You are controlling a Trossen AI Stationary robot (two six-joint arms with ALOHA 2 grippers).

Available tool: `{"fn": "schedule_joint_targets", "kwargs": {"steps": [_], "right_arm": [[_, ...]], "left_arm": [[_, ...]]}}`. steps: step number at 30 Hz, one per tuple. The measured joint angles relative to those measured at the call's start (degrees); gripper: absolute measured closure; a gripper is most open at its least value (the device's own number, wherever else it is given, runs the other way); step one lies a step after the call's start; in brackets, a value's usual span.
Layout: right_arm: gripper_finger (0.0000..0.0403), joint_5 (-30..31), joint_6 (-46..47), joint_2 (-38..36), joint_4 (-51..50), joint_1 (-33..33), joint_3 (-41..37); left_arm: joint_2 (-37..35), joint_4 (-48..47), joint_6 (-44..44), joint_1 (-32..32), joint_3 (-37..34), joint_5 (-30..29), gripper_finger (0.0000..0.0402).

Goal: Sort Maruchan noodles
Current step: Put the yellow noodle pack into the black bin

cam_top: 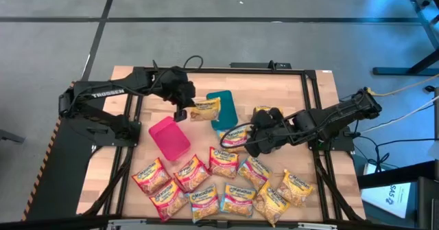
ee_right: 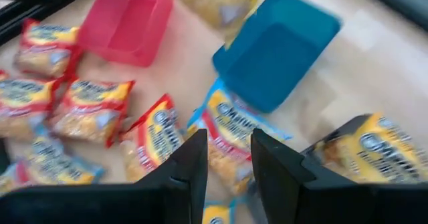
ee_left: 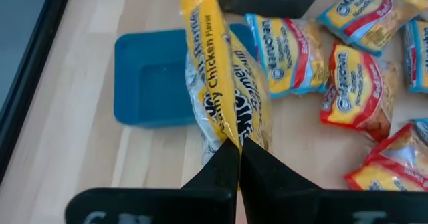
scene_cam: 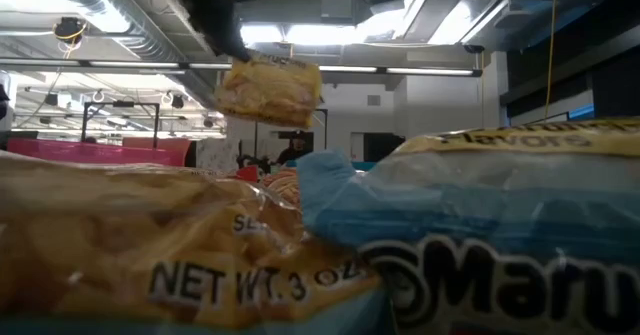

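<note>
Yellow packet [ee_left: 224, 83] | pinched between left fingers [ee_left: 224, 167] | above teal bin [ee_left: 150, 83]

Ramen packets [cam_top: 223, 161]: about thirteen. Bins: three, pink bin [cam_top: 169, 137], teal bin [cam_top: 224, 109], black bin. Arms: two.

Bright, even overhead light — right wrist view motion-blurred, low foreground unfocused.

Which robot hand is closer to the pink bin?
The left. The left gripper hangs just above the pink bin's far edge, holding a yellow packet. The right gripper is farther off, past the teal bin, over a blue-edged packet.
</note>
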Motion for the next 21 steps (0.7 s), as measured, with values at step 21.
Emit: {"fn": "schedule_joint_targets", "kwargs": {"steps": [21], "right_arm": [[0.029,35.04,8.68,-8.5,-14.75,-6.74,0.02]], "left_arm": [[22.95,6.3,0.84,-6.88,21.65,-1.13,0.0401]]}}
